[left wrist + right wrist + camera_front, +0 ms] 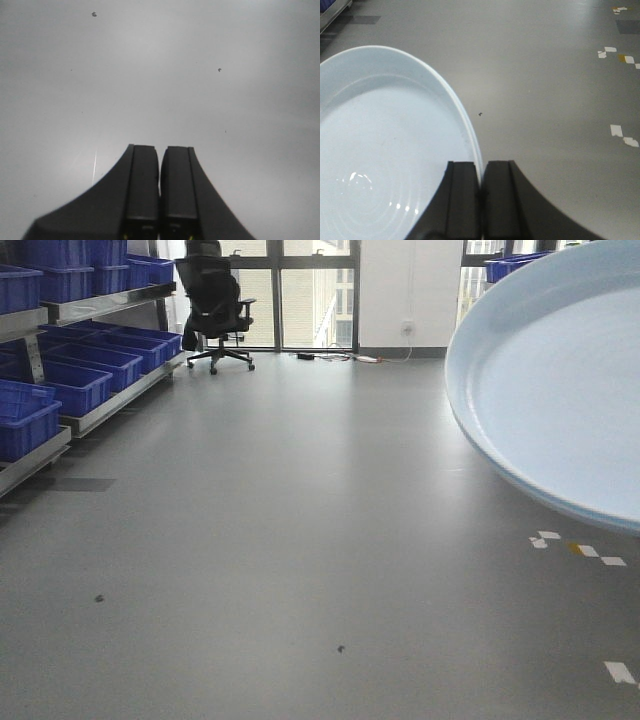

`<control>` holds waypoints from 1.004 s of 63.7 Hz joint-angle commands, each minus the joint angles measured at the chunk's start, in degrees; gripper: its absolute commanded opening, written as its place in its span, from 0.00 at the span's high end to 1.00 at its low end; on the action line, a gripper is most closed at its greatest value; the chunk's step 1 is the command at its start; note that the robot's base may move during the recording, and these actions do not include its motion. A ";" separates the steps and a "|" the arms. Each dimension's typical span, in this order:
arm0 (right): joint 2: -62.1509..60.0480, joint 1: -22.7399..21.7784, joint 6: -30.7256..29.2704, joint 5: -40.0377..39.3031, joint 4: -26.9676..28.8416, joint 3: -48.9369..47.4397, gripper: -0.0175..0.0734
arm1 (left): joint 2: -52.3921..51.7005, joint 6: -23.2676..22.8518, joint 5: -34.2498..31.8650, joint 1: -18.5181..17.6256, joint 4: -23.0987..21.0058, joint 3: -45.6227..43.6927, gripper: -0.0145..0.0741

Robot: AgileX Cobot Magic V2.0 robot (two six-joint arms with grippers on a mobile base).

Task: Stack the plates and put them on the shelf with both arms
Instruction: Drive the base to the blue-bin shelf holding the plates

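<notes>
Right fingers (462,200) pinch the rim of the plate (385,150).

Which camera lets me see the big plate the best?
The right wrist camera: the plate fills its left half, rings and rim clear, with the right gripper pinching the rim. The front camera catches only part of the plate at the right edge. The left wrist camera shows none of it.

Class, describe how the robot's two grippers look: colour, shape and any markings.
The left gripper and right gripper look alike: two matte black fingers, flat and rectangular, with outer sides flaring toward the base. Yellow marks show on the left one.
</notes>
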 commanded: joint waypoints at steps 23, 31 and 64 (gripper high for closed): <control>-0.01 -0.16 -0.04 -5.34 -0.64 -1.77 0.74 | -0.12 -0.34 -4.06 -0.30 -0.41 -1.57 0.74; -0.01 -0.16 -0.04 -5.34 -0.64 -1.77 0.74 | -0.12 -0.34 -4.06 -0.30 -0.41 -1.57 0.74; -0.01 -0.16 -0.04 -5.34 -0.64 -1.77 0.74 | -0.12 -0.34 -4.06 -0.30 -0.41 -1.57 0.74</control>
